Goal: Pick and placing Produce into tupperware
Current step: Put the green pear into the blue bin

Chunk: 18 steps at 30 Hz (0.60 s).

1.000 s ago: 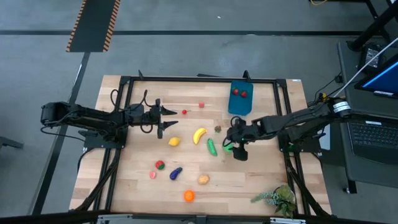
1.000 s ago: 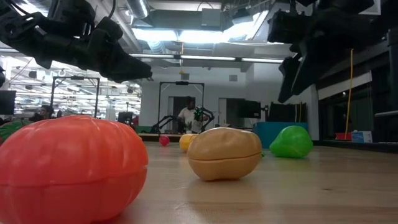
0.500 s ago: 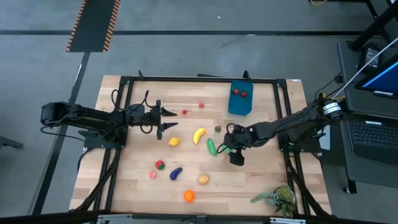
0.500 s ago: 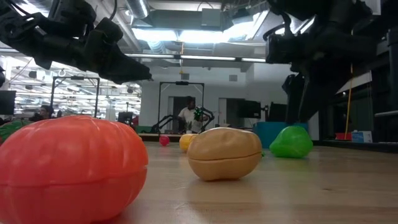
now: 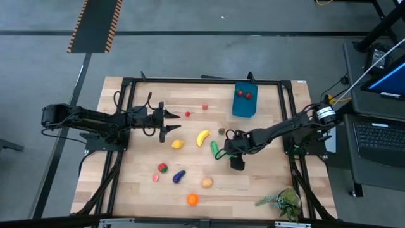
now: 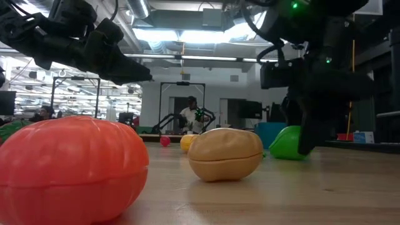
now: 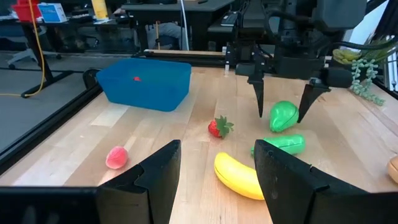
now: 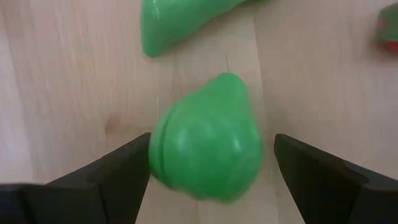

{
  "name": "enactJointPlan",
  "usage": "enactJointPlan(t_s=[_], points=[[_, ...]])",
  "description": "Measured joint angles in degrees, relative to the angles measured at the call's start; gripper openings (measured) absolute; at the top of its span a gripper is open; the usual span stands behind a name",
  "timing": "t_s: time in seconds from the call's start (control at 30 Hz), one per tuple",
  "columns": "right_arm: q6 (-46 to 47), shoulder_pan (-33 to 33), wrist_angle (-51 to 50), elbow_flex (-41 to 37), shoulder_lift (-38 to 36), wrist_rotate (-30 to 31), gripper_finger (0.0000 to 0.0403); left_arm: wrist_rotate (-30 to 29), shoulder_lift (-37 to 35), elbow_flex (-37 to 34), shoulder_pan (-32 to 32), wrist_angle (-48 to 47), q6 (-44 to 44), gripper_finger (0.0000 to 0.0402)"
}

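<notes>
My right gripper (image 5: 231, 152) points steeply down at mid-table, open. Its two fingers stand on either side of a green pear-shaped produce piece (image 7: 283, 117), which rests on the wood; I see no touch. A green cucumber (image 5: 215, 149) and a yellow banana (image 5: 202, 137) lie just to its left. The blue tupperware (image 5: 243, 111) stands at the far edge with two red pieces inside. My left gripper (image 5: 174, 120) hovers level and open over the table's left part, with nothing between its fingers.
Loose produce lies from mid-table toward the near edge: a yellow piece (image 5: 177, 144), a purple one (image 5: 179, 177), a tan one (image 5: 207, 183), an orange one (image 5: 192, 199). A strawberry (image 7: 217, 127) sits near the banana. A leafy sprig (image 5: 281, 201) lies at the near right corner.
My right gripper has come down and a little toward the table's left, tipping steeper, until its open fingers straddle the green pear-shaped piece. The piece has not moved.
</notes>
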Motion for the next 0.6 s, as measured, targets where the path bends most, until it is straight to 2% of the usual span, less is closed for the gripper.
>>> enactJointPlan(t_s=[0.6], points=[[-0.2, -0.1, 1.9, 0.0, 2.0, 0.7, 0.0331, 0.0, 0.0, 0.0, 0.0, -1.1, -0.1, 0.0196]])
